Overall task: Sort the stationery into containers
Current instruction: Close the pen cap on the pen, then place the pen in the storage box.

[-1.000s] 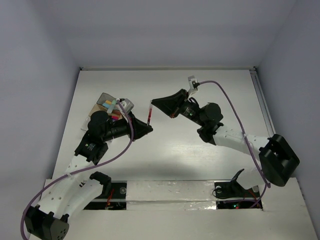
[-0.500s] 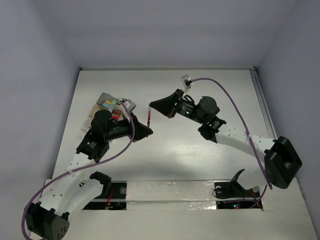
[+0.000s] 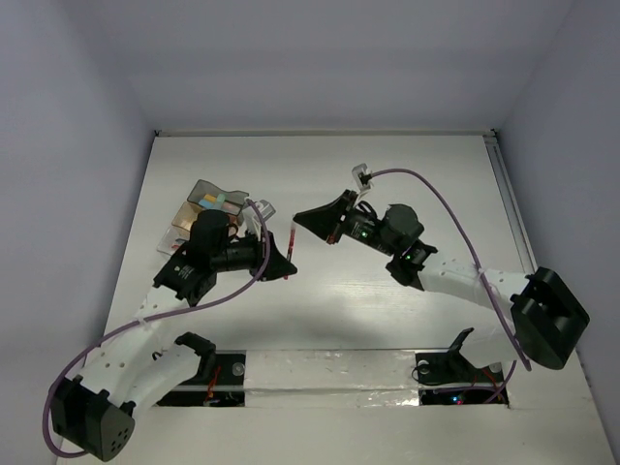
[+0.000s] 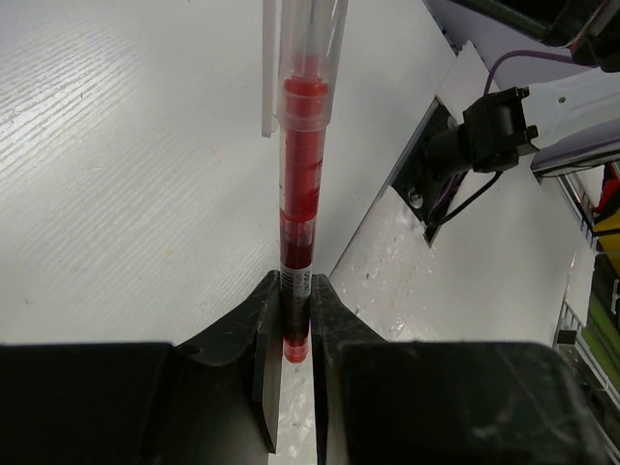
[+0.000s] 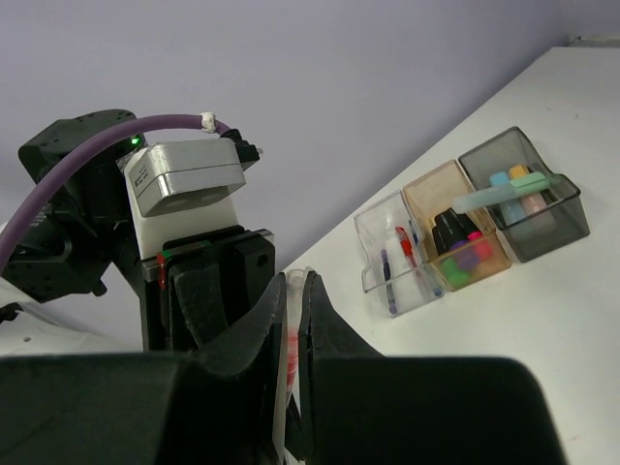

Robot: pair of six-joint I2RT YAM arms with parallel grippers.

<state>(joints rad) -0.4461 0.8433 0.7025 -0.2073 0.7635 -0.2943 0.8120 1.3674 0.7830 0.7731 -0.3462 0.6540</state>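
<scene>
My left gripper (image 4: 294, 295) and right gripper (image 5: 295, 286) both pinch one red pen (image 4: 301, 174) above the desk (image 3: 407, 174); opposed pulling could snap or drop it.

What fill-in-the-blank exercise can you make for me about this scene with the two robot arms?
1. The left gripper is shut on a ____ pen.
2. The right gripper is shut on the same ____.
3. The containers form a row of ____ compartments.
4. The table is ____ in colour.
Missing words: red; pen; three; white.
</scene>
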